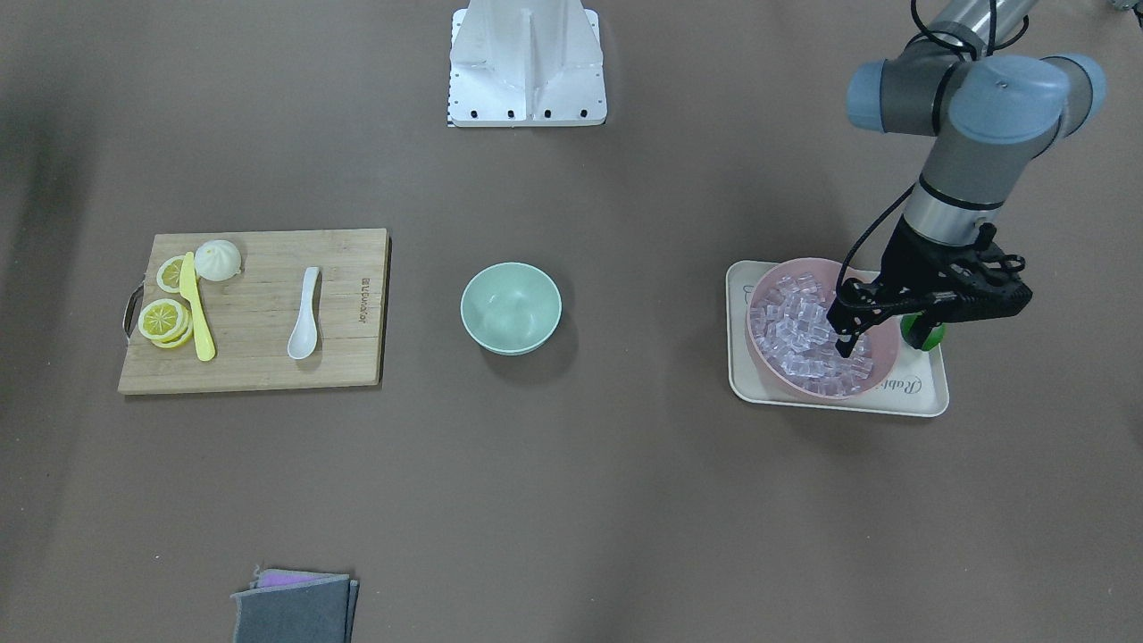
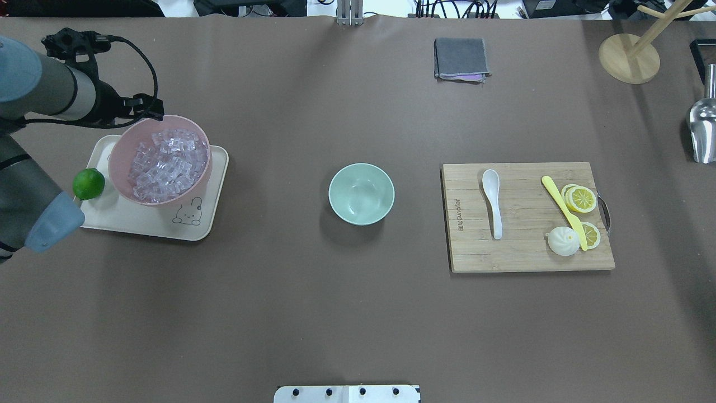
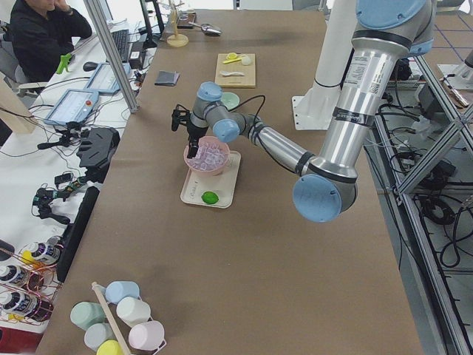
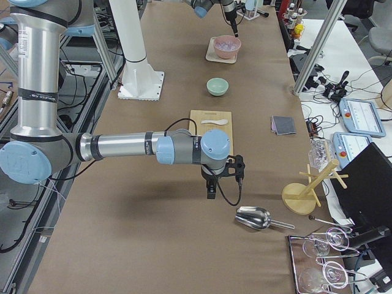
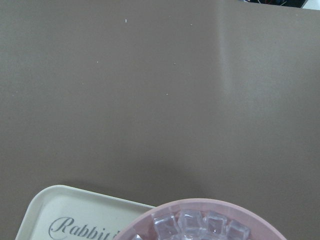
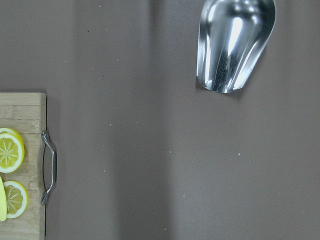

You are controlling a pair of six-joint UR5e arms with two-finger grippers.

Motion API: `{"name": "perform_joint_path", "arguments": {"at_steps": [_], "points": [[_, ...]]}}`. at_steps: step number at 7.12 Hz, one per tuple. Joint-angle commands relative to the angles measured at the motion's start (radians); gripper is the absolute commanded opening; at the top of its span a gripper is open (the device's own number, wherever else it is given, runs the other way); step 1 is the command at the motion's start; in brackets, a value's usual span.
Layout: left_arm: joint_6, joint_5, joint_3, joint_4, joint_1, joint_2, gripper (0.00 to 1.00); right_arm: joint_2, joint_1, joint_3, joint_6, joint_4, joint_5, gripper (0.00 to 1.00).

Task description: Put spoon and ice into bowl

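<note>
The white spoon (image 1: pixel 304 321) (image 2: pixel 492 201) lies on the cutting board (image 1: pixel 259 357). The empty mint-green bowl (image 1: pixel 511 308) (image 2: pixel 361 193) stands at the table's middle. The ice (image 1: pixel 795 330) (image 2: pixel 165 165) (image 5: pixel 190 222) fills the pink bowl (image 1: pixel 893 348). My left gripper (image 1: pixel 844 346) (image 3: pixel 194 148) hovers above the bowl's edge. Its fingers are open, and nothing is between them. My right gripper (image 4: pixel 211 193) hovers beyond the board near the metal scoop. I cannot tell whether it is open or shut.
The pink bowl sits on a cream tray (image 1: pixel 920 393) (image 2: pixel 140 224) with a lime (image 2: pixel 88 183). A yellow knife (image 2: pixel 562 210), lemon slices and a bun (image 2: pixel 563 241) share the board. A metal scoop (image 6: pixel 234 42) (image 2: pixel 702 129), a folded cloth (image 2: pixel 460 57) and a wooden stand (image 2: pixel 629 56) lie farther off.
</note>
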Motion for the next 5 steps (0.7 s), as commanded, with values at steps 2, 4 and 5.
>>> {"name": "perform_joint_path", "arguments": {"at_steps": [2, 4, 5], "points": [[-0.017, 0.022, -0.001, 0.003, 0.043, 0.013, 0.83, 0.004, 0.000, 0.000, 0.016, 0.001, 0.005, 1.00], [-0.016, 0.037, 0.002, 0.004, 0.070, 0.036, 0.77, 0.015, 0.000, 0.000, 0.028, 0.001, 0.004, 1.00], [-0.016, 0.039, 0.000, 0.004, 0.078, 0.053, 0.77, 0.017, 0.000, 0.002, 0.042, 0.001, 0.005, 1.00]]}}
